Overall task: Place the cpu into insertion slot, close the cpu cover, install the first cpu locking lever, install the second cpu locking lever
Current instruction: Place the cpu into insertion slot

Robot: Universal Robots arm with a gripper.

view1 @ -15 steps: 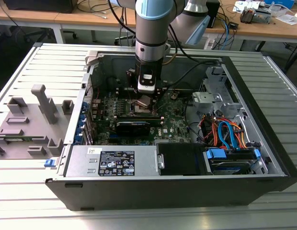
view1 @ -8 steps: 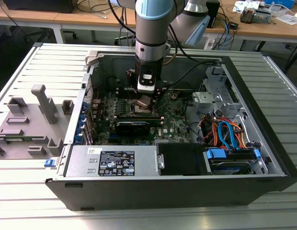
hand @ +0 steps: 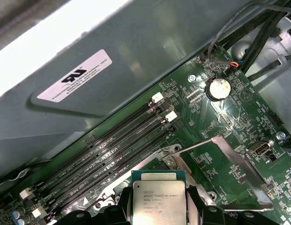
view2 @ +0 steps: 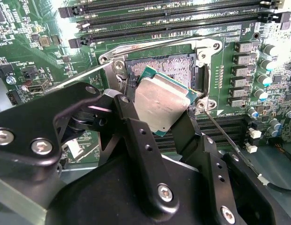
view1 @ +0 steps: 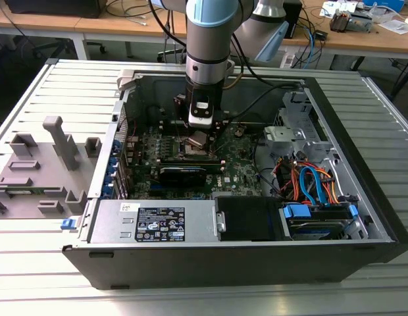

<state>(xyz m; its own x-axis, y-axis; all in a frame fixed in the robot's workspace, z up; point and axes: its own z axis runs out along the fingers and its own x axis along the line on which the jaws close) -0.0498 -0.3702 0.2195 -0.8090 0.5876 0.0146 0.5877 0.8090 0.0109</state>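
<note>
- The gripper fills the foreground of the second wrist view. Its two black fingers are pinched on opposite edges of the cpu.
- The cpu sits tilted between them with its silver-grey top showing. Its green edge overlaps the nearer side of the insertion slot. It is not lying flat in the slot, and I cannot tell whether any corner touches it.
- The slot's dark middle lies uncovered beyond the chip, framed by its silver rim.
- The cpu cover stands swung open beside the slot in the first wrist view, clear of the socket opening.
- A thin lever rod angles away from one corner of the slot, and another rod runs along the slot's far rim.
- Long black memory slots lie just beyond that far rim on the green motherboard.
- In the exterior view the arm reaches straight down into the open computer case, with the gripper directly above the slot.
- A round coin battery sits well apart from the slot on the same board.
</note>
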